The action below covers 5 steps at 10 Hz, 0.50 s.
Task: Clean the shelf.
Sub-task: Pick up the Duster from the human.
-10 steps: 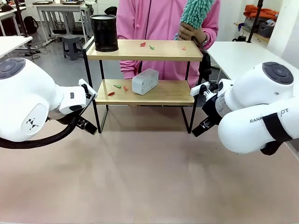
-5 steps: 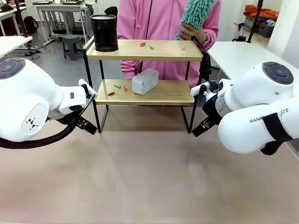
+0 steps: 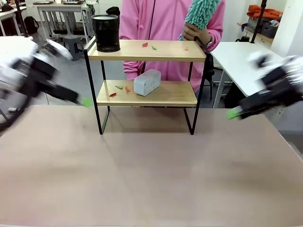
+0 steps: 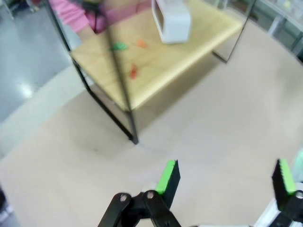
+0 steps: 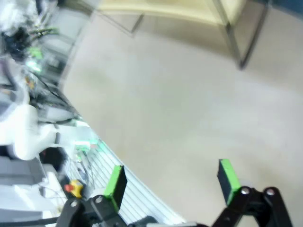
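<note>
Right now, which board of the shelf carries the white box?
The lower board: the white box sits about in the middle there. The upper board carries the black cup.

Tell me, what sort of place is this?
Probably a robotics lab. A left arm and a right arm flank a table, a shelf holds scattered scraps, and more desks stand behind the person.
</note>
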{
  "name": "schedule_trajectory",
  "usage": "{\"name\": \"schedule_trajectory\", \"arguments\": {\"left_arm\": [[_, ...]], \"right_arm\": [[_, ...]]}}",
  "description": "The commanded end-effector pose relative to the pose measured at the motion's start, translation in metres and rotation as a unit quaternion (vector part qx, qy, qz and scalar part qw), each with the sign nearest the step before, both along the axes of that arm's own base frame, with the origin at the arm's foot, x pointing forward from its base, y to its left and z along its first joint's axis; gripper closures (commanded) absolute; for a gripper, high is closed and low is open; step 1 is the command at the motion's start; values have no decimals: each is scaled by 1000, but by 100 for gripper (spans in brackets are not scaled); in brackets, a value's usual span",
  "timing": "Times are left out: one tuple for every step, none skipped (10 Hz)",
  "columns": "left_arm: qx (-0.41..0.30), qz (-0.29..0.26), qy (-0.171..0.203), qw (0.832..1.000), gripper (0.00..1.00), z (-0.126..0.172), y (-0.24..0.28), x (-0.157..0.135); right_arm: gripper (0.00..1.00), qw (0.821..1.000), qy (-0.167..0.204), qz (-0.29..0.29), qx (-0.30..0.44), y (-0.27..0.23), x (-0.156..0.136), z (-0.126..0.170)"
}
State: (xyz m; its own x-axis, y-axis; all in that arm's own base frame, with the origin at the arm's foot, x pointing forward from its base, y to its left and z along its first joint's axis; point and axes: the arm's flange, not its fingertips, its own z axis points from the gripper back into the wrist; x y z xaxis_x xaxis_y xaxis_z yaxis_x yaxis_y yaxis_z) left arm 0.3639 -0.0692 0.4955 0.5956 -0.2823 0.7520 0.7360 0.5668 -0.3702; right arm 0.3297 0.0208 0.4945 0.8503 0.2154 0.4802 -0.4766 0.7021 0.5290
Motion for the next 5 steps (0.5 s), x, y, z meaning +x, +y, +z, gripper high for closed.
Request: {"name": "schedule_trajectory", "arguments": {"left_arm": [[-111,90,22,989,0,-30,116,-51],[-164,133,20,977,0,-37,149,-60],[-205,162,17,965,0,-51,180,-67],[-256,201,36,945,0,-73,208,-67],[-301,227,62,924,0,-102,226,-64]], "right_arm": [[0,948,44,-237,208,-146,-69,-22],[0,924,50,-281,256,-181,-86,-38],[0,899,53,-309,307,-211,-101,-58],[0,869,48,-344,352,-236,-116,-79],[0,841,49,-383,379,-252,-126,-101]]}}
